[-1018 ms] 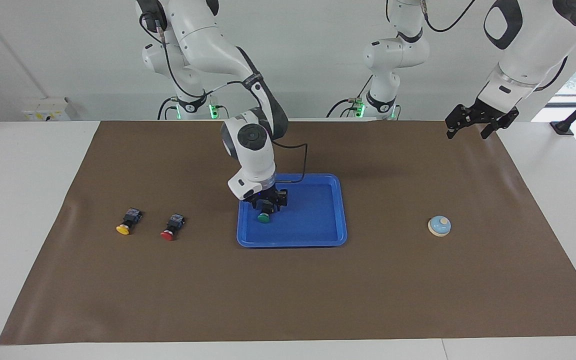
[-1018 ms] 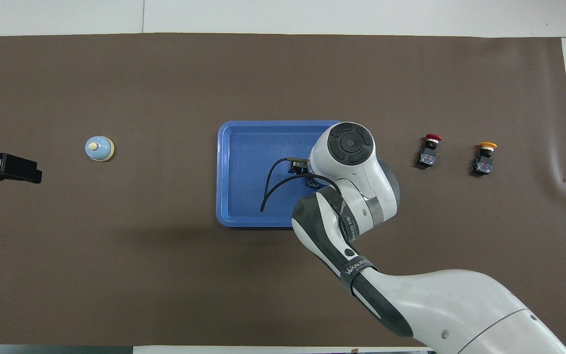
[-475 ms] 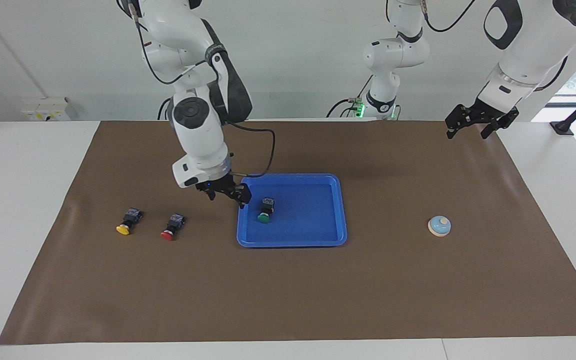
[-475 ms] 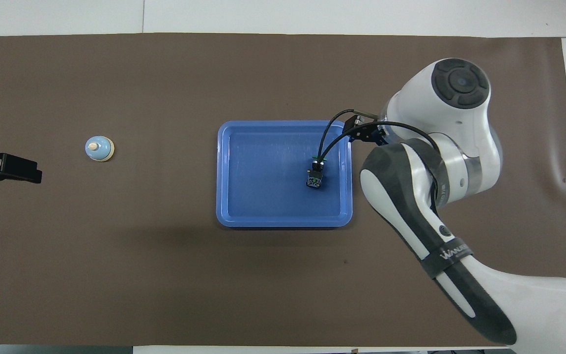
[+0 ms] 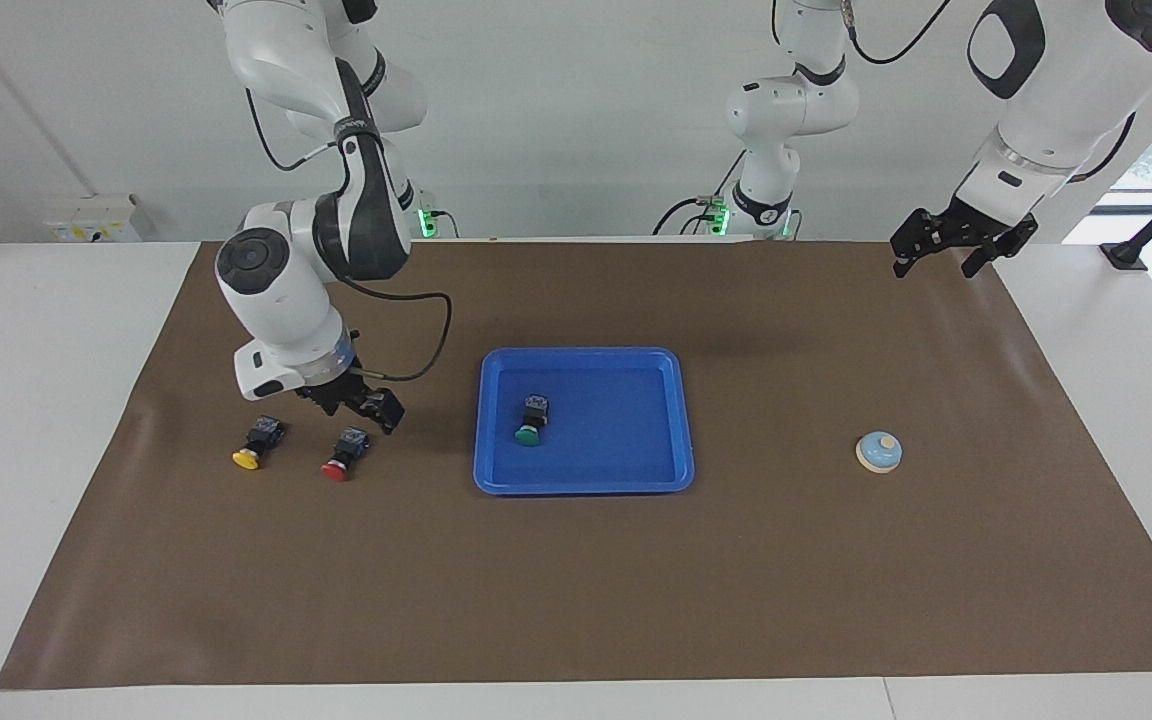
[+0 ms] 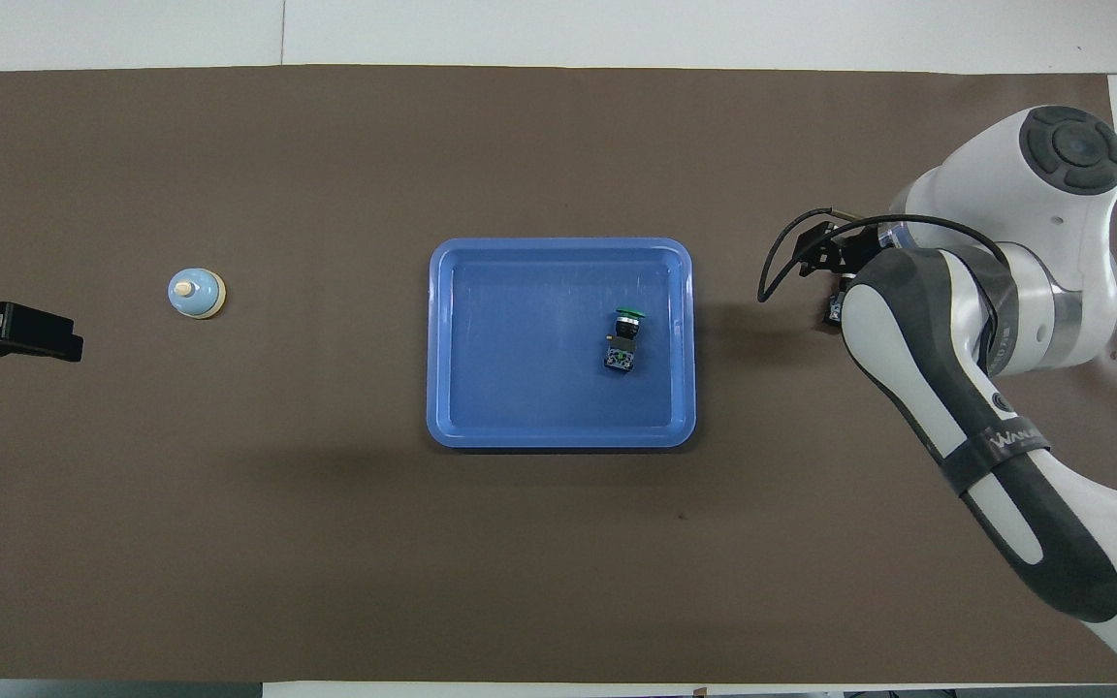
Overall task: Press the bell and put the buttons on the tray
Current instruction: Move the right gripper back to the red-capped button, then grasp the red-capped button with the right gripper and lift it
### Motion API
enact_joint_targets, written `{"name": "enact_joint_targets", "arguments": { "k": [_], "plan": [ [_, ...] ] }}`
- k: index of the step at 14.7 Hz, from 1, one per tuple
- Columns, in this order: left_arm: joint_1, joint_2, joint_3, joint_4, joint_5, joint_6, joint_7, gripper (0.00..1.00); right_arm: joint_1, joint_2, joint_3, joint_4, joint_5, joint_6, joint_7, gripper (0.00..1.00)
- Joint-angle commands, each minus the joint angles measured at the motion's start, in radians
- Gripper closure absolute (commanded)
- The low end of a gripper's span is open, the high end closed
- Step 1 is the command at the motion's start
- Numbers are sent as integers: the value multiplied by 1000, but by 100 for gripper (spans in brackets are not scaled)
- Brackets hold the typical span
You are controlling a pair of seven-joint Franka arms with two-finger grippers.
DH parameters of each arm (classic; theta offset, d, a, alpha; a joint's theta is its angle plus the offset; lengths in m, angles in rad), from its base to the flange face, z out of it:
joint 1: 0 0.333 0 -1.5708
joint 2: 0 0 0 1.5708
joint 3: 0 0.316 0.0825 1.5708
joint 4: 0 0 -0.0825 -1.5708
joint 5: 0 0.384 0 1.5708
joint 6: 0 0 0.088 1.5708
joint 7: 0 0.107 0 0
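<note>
The green button [image 5: 530,420] is lying inside the blue tray [image 5: 671,420] at frame centre. The right tool [image 5: 351,403], fingers spread and empty, is hovering above the red button [image 5: 344,453] at centre left, beside the yellow button [image 5: 256,444]. The left tool [image 5: 951,242] is waiting spread at upper right, the bell [image 5: 879,452] sitting below it.

Green button [image 5: 530,420] let go and left lying in the tray [image 5: 656,470], toward the right arm's end. Right claw [image 5: 356,403] lifted off it, swung out past the tray rim, now low over the red button [image 5: 344,453], fingers apart.
</note>
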Motion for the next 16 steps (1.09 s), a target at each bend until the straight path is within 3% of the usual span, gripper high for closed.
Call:
{"name": "enact_joint_targets", "arguments": {
  "k": [1,11,14,16],
  "plan": [
    [4,-24,3,-25,-8,3,14,0,-32,-29,12,-97,-29,99,0,0],
    [4,-26,3,-25,-8,3,14,0,-57,54,10,-195,-52,342,9,0],
    [4,-26,3,-25,-8,3,14,0,-53,60,10,-199,-52,343,9,0],
    [4,-26,3,-25,-8,3,14,0,-52,58,10,-208,-53,345,8,8]
  ]
}}
